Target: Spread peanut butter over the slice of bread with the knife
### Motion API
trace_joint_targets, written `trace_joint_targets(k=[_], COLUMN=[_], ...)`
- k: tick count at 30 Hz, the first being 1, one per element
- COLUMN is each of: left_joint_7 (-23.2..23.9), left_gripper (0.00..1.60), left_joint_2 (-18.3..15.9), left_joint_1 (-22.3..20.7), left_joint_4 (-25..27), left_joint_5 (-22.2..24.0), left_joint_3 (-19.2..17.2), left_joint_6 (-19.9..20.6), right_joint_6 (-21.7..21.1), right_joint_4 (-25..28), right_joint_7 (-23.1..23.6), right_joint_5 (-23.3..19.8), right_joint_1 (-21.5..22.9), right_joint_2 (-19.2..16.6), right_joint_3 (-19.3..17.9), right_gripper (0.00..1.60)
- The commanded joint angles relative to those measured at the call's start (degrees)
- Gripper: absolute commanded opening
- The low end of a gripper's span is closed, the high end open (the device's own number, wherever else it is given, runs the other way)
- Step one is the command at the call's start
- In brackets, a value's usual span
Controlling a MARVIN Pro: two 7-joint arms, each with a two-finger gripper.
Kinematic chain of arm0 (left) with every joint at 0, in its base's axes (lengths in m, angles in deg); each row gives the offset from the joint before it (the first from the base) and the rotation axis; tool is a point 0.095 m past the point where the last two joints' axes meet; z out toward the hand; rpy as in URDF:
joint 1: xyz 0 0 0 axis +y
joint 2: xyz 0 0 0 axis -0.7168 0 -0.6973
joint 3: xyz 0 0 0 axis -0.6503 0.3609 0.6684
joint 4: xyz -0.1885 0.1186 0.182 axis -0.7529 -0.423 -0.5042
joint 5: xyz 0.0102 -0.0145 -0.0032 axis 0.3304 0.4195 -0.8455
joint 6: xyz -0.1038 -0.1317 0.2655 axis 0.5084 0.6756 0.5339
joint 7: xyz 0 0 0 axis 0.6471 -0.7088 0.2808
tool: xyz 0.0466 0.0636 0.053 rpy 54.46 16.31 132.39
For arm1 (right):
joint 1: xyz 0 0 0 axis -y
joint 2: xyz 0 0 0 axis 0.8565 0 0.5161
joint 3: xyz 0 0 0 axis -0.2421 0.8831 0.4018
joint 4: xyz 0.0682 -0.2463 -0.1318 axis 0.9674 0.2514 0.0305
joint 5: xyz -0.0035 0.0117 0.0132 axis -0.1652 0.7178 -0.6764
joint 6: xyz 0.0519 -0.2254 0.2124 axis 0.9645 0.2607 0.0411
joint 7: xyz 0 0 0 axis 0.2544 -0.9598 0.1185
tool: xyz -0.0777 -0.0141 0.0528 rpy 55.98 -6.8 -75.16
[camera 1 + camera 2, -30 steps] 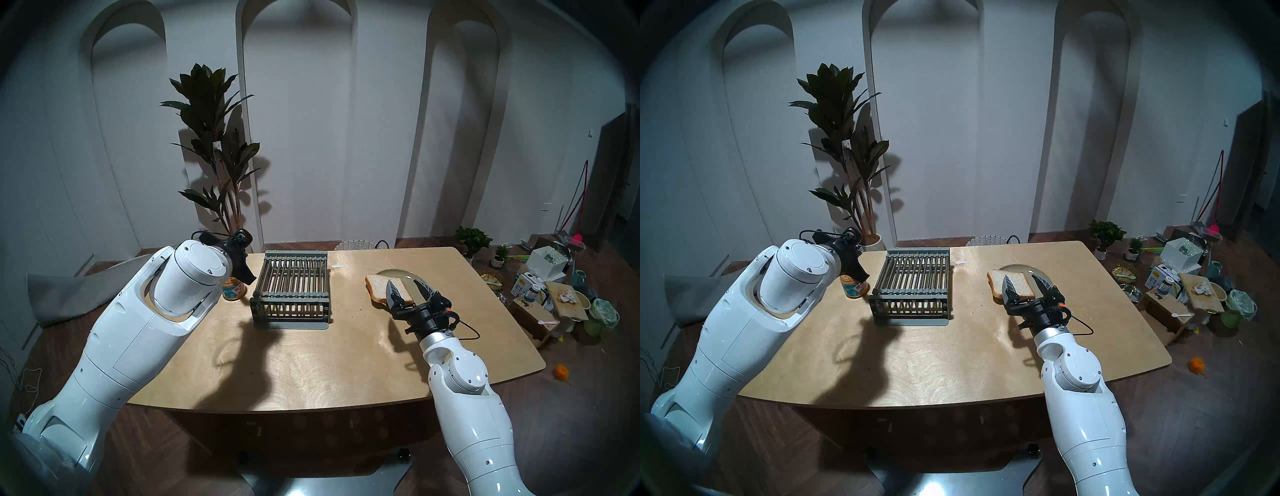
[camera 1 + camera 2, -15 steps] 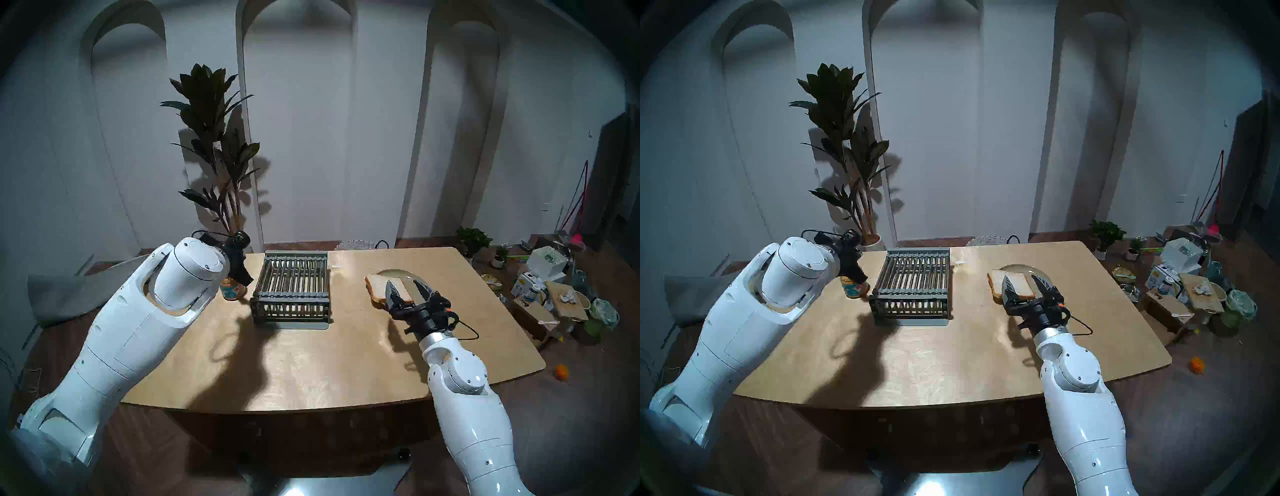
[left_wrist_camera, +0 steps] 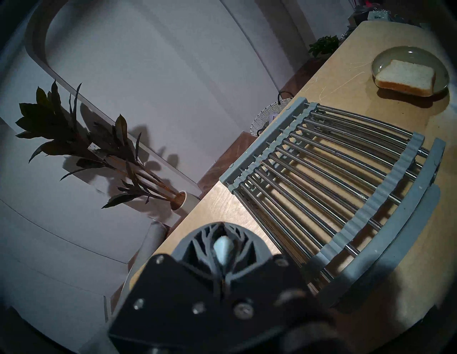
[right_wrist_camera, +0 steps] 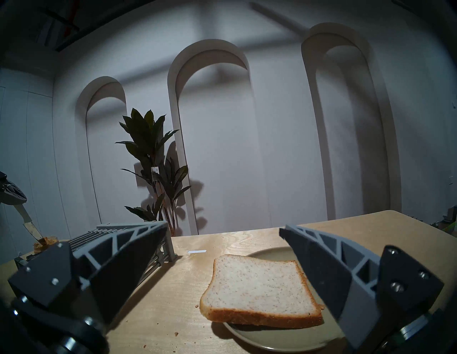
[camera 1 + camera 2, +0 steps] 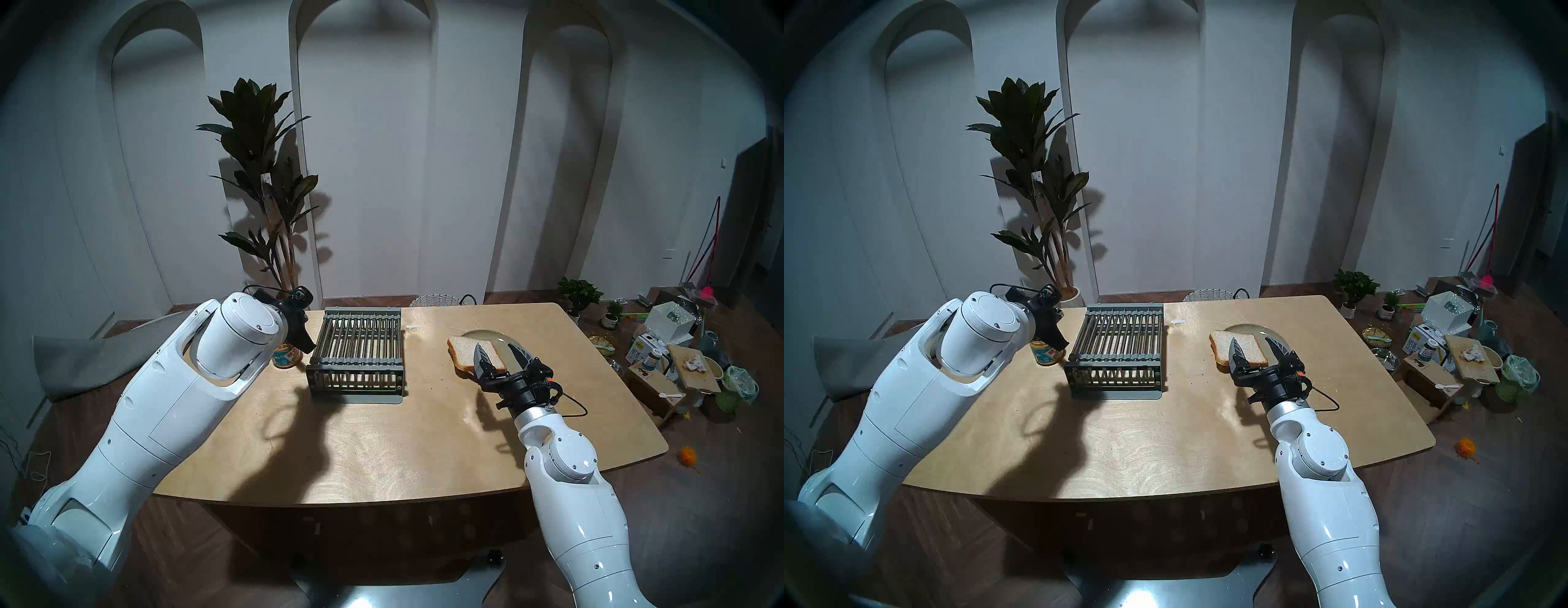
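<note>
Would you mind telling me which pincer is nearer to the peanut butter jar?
Left. The left pincer hangs right above the peanut butter jar; the right pincer sits across the table by the bread.

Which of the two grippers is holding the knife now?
The left gripper, closed on the knife, whose blade tip is in the peanut butter jar. The right gripper stands open and empty near the bread.

Dim, bluish room light from above and in front; hard arm shadows fall across the pale wooden desk, fisheye rims are dark and bent, and the left tool looms blurred
</note>
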Motion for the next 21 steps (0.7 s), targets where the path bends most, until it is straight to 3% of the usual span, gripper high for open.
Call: trace_joint_targets(k=[1, 16, 21], left_joint_7=[-0.73, 1.72, 4.58], left_gripper=[0.00, 0.00, 0.00], left_joint_2=[-0.06, -0.12, -1.01], left_joint_1=[-2.07, -2.97, -3.85], left_joint_4=[-1.08, -3.08, -3.38], left_joint_5=[-1.29, -0.46, 0.49], left_joint_3=[0.15, 0.20, 0.08], left_joint_6=[-0.89, -3.15, -3.65], right_joint_6=[0.25, 0.19, 0.19], right_joint_4=[1.19, 1.77, 1.87], right_joint_7=[0.04, -0.40, -0.47], right_joint_5=[0.18, 0.93, 1.17], right_joint_1=[0.69, 0.38, 0.36], right_joint_2=[-0.12, 0.04, 0.15], right_joint_3=[0.04, 0.34, 0.49], right_gripper=[1.60, 1.60, 1.60])
